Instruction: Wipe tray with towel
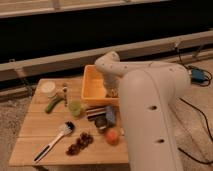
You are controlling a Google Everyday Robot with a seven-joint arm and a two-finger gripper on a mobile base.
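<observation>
Inside the tray (91, 86), its long axis left-right, hangs the hand (113, 93).

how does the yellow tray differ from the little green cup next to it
The tray is yellow, rectangular and much larger; the green cup is round and small. The gripper is down inside the tray, while the cup stands untouched just outside its near corner. Both sit on the wooden table.

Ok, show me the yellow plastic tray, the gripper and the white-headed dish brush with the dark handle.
Yellow plastic tray (88, 85): camera view, on its left wall.
Gripper (113, 92): camera view, at its tip, down inside the tray.
White-headed dish brush (53, 141): camera view, on the middle of its handle.
</observation>
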